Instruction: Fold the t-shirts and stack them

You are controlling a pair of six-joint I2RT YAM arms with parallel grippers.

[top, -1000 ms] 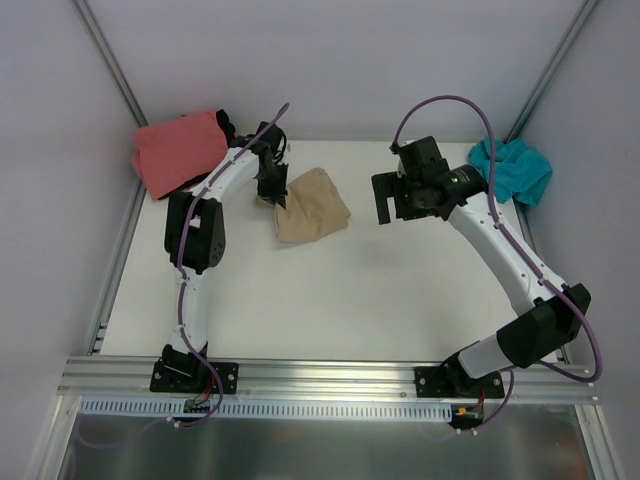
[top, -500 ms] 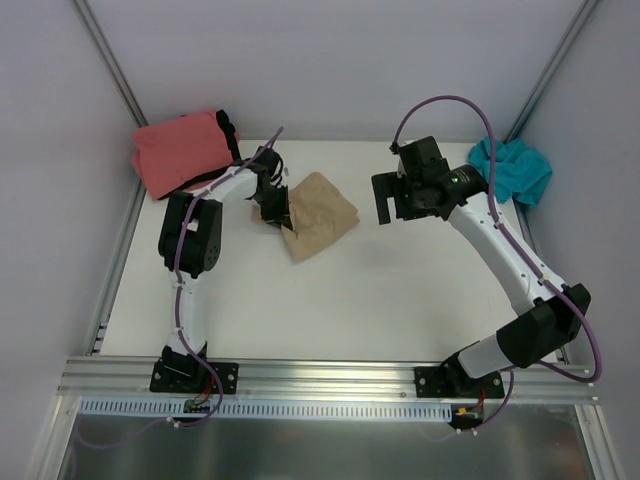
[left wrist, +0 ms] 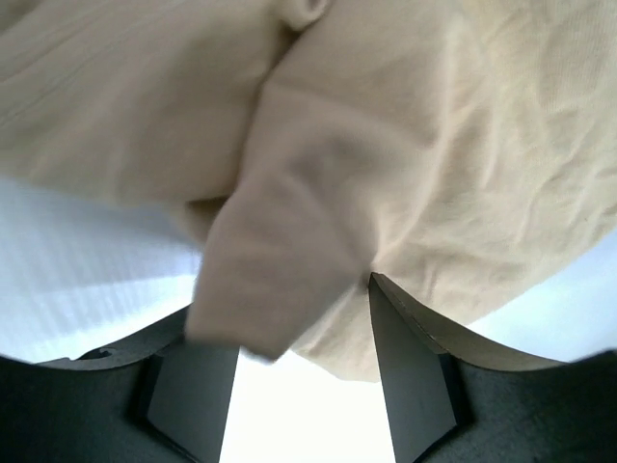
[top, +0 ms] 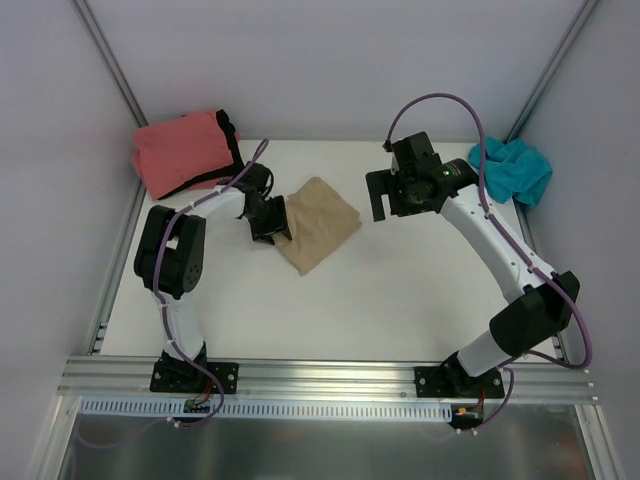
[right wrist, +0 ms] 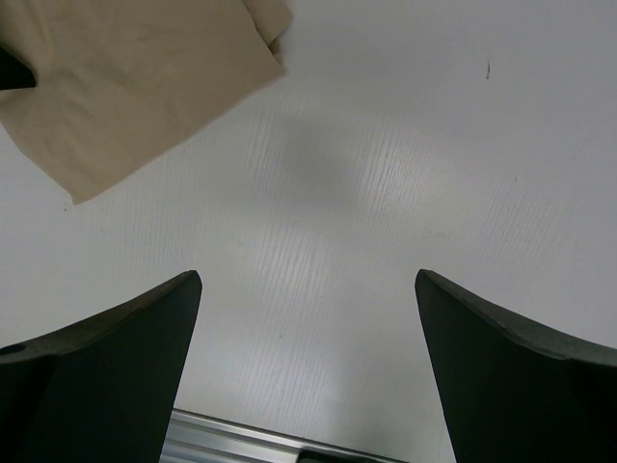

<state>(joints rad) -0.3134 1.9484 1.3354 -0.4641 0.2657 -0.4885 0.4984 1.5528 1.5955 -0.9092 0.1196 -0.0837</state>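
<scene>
Tan t-shirt [top: 318,222] lay on the white table [top: 380,300] as a folded, roughly diamond-shaped bundle, and we took it as our reference. The left gripper [top: 272,220] sat at its left edge. In the left wrist view the left gripper [left wrist: 299,328] had a thick fold of the tan t-shirt [left wrist: 405,145] loose between its part-open jaws, with more cloth bunched beyond them.

The right gripper [top: 385,205] hung just right of the tan t-shirt's far-right corner, not touching it. In the right wrist view the right gripper [right wrist: 308,280] had its jaws spread wide over bare table, holding nothing, and the tan t-shirt [right wrist: 125,87] showed at the upper left of that view.

The coral-pink t-shirt [top: 180,152] sat folded to the far left of the tan t-shirt. The black t-shirt [top: 229,132] showed only as a dark sliver along the coral one's right side. The teal t-shirt [top: 515,168] lay crumpled well to the far right, past the right gripper.
</scene>
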